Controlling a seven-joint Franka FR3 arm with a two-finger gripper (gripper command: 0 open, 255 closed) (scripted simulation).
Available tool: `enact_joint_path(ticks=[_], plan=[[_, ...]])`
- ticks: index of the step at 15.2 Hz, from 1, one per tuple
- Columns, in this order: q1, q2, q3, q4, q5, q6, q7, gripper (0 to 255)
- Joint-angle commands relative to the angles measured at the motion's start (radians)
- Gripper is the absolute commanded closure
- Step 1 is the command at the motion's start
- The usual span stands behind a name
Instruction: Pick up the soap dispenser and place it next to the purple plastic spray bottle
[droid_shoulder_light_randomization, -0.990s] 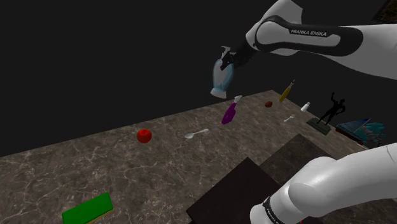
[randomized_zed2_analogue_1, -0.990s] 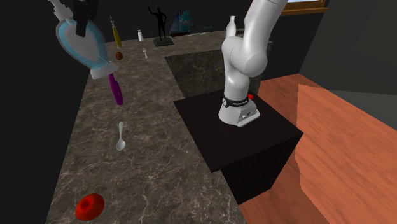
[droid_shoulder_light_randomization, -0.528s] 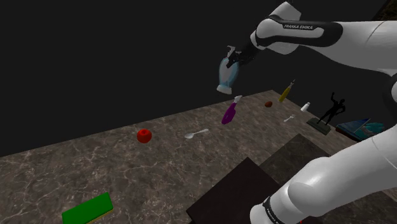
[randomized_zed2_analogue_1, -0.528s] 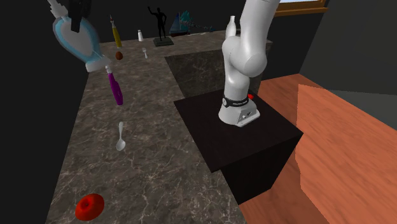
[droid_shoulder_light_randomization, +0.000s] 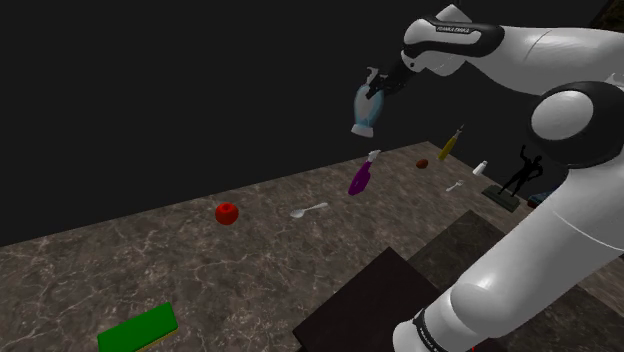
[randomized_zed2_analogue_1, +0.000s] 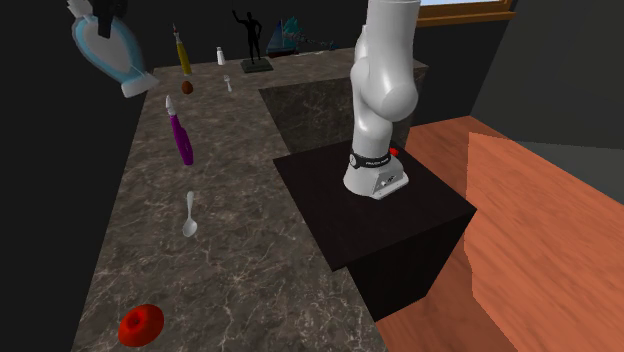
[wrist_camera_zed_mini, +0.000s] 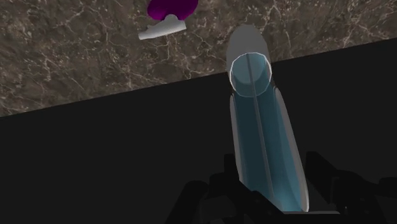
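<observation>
A: Shoulder view: what is threatening?
B: The tool (droid_shoulder_light_randomization: 381, 86) is pinching the dispenser (droid_shoulder_light_randomization: 365, 110) high over the bottle (droid_shoulder_light_randomization: 360, 177), by the desk's (droid_shoulder_light_randomization: 200, 260) far edge; a loosening grip would risk a fall.
A: Second exterior view?
B: Open desk is lying between bottle and spoon (randomized_zed2_analogue_1: 190, 215).
A: Wrist view?
B: The dispenser's base is hanging over the edge, black area (wrist_camera_zed_mini: 95, 165) beyond.

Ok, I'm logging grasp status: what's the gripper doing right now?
Gripper: closed on the pale blue and white soap dispenser, holding it up in the air.
</observation>
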Motion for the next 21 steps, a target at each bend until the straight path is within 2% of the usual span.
enact_joint_path(ticks=[1, 5, 10, 21], plan=[[-0.022, 0.073, -0.020, 0.081, 0.046, -0.022, -0.052, 255], [-0.090, 0.227, -0.043, 0.279, 0.135, -0.097, -0.134, 255], [-0.215, 0.455, -0.042, 0.607, 0.232, -0.229, -0.191, 255], [-0.189, 0.426, -0.033, 0.418, 0.244, -0.074, -0.240, 255]])
